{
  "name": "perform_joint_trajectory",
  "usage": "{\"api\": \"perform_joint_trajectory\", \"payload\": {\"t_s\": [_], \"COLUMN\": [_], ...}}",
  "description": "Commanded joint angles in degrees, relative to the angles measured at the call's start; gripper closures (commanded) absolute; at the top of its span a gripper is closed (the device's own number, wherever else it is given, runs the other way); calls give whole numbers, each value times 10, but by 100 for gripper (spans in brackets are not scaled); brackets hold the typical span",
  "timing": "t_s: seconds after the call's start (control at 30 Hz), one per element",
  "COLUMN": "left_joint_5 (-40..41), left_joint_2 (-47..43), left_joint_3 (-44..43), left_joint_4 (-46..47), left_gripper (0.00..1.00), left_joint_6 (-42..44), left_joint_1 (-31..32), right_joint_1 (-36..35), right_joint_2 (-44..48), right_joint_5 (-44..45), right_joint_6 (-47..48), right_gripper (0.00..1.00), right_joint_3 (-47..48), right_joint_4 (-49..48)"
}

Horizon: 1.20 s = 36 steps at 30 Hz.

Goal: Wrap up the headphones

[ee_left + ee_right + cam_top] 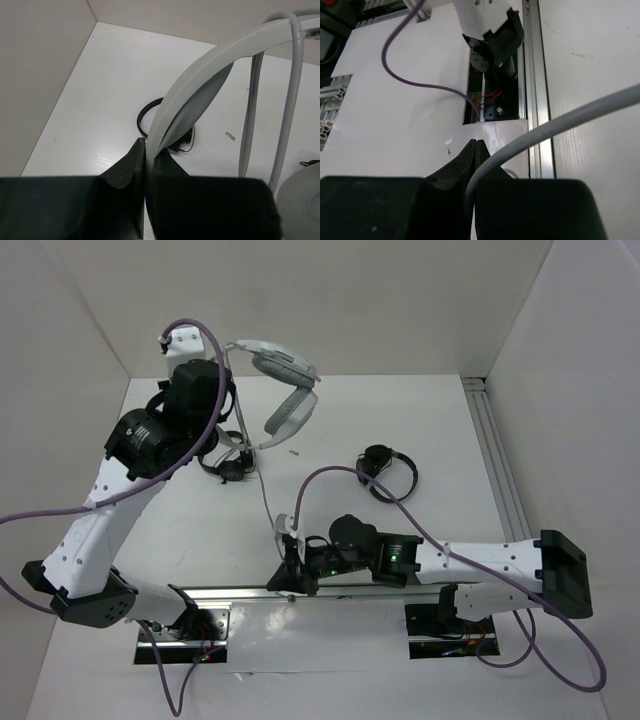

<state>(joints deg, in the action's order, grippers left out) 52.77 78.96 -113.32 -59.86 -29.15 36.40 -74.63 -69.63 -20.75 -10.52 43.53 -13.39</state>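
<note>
The large grey-white headphones (285, 380) hang in the air at the back left, ear cups toward the right. My left gripper (228, 358) is shut on their wide headband (215, 55), which rises from between the jaws (146, 142). The thin grey cable (263, 480) runs down from the headphones toward the near edge. There my right gripper (287, 542) is shut on it. In the right wrist view the cable (545, 130) comes out from between the fingers, whose tips (476, 142) touch.
Two small black headphones lie on the table: one (390, 468) mid-right, the other (225, 462) beneath the left arm, also seen as a black band (150, 112). An aluminium rail (495, 460) runs along the right side. White walls close off the back and sides.
</note>
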Motion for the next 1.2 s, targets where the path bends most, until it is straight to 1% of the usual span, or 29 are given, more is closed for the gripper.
{"api": "perform_joint_trajectory", "payload": {"t_s": [0.0,0.07,0.1,0.13,0.2,0.23,0.27,0.33,0.37,0.4,0.43,0.47,0.53,0.57,0.6,0.67,0.7,0.73,0.8,0.83,0.87,0.9,0.93,1.0,1.03,1.1,1.17], "left_joint_5": [36,37,37,37,37,30,20,6,-1,-7,-14,-40,-63,-84,-97,-124,-130,-130,-135,-135,-142,-137,-131,-115,-115,-116,-132], "left_joint_2": [-13,-19,-24,-24,-30,-30,-30,-24,-24,-24,-24,-24,-29,-35,-41,-41,-46,-46,-46,-46,-46,-52,-52,-57,-57,-77,-92], "left_joint_3": [38,63,76,99,137,148,160,192,206,221,250,264,300,309,316,328,328,328,328,328,328,328,328,328,328,336,336], "left_joint_4": [69,69,63,58,58,48,30,8,-2,-9,-9,-14,-14,-14,-14,-26,-32,-37,-58,-63,-73,-81,-97,-115,-133,-134,-127], "left_gripper": [100,100,100,100,100,100,100,100,100,100,100,100,100,100,100,100,100,100,100,100,100,100,100,100,100,100,100], "left_joint_6": [-43,-43,-43,-43,-35,-35,-35,-49,-50,-50,-55,-55,-48,-43,-43,-34,-34,-34,-34,-39,-39,-47,-55,-80,-88,-95,-87], "left_joint_1": [-5,-5,-5,-5,1,1,6,14,25,31,38,50,62,70,87,108,134,148,175,199,209,219,233,240,240,240,245], "right_joint_1": [-23,-29,-35,-35,-48,-48,-48,-48,-48,-48,-48,-48,-48,-48,-48,-48,-48,-48,-53,-53,-53,-53,-53,-32,-22,18,58], "right_joint_2": [46,62,78,87,113,122,131,150,150,156,156,156,137,131,126,109,104,98,82,82,75,75,70,75,75,95,106], "right_joint_5": [28,74,94,139,179,199,249,300,356,386,416,475,534,587,614,663,715,736,798,827,852,874,914,931,923,902,854], "right_joint_6": [29,36,43,48,60,67,74,89,103,113,119,133,140,146,151,159,165,173,188,209,225,240,272,293,277,259,242], "right_gripper": [96,96,94,91,90,87,87,87,87,87,90,91,92,92,92,92,92,92,92,92,92,92,91,84,80,78,77], "right_joint_3": [36,51,56,70,83,89,105,125,147,159,170,195,219,236,243,249,249,249,244,239,233,233,224,217,227,233,238], "right_joint_4": [52,81,95,125,151,174,185,222,235,246,258,284,310,319,328,321,313,313,277,255,231,180,153,109,109,119,129]}}
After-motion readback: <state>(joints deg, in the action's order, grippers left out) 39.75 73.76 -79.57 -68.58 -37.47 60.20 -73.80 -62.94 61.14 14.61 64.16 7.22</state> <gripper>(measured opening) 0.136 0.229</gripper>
